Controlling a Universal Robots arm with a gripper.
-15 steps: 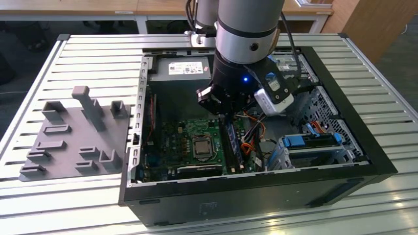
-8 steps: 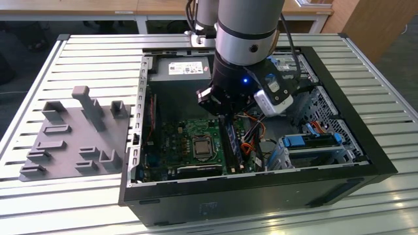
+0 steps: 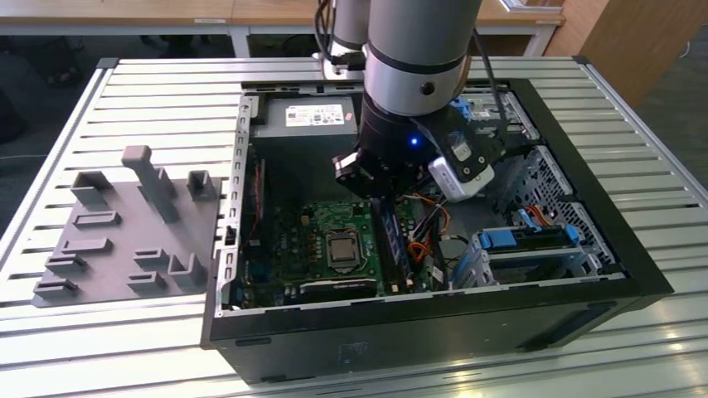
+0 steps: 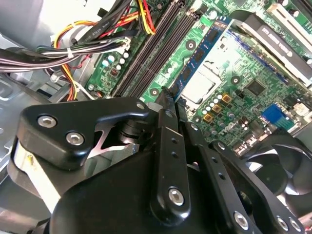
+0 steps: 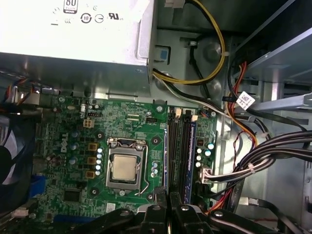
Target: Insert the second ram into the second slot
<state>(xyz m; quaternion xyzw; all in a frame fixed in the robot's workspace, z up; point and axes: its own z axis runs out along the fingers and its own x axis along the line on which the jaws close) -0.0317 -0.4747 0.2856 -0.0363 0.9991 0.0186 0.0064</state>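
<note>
1. Computer case [image 3: 619, 249] lies open on the slatted table [image 3: 144, 99]; fixture plate [image 3: 122, 240] sits on the table toward the exterior view's left of the case, just beside it.
2. Motherboard [image 3: 298, 240] lies flat on the case floor; power supply [image 3: 304, 120] sits in the case beyond it.
3. Processor socket [image 5: 125, 168] is mid-board; memory slots [image 5: 178, 146] run alongside it, between socket and cable bundle [image 5: 273, 156].
4. Drive bay [image 3: 531, 249] occupies the case toward the exterior view's right.
5. Gripper [image 3: 382, 186] hangs inside the case, over the memory slots.
6. Fan [image 4: 287, 156] sits at the board's edge.
</note>
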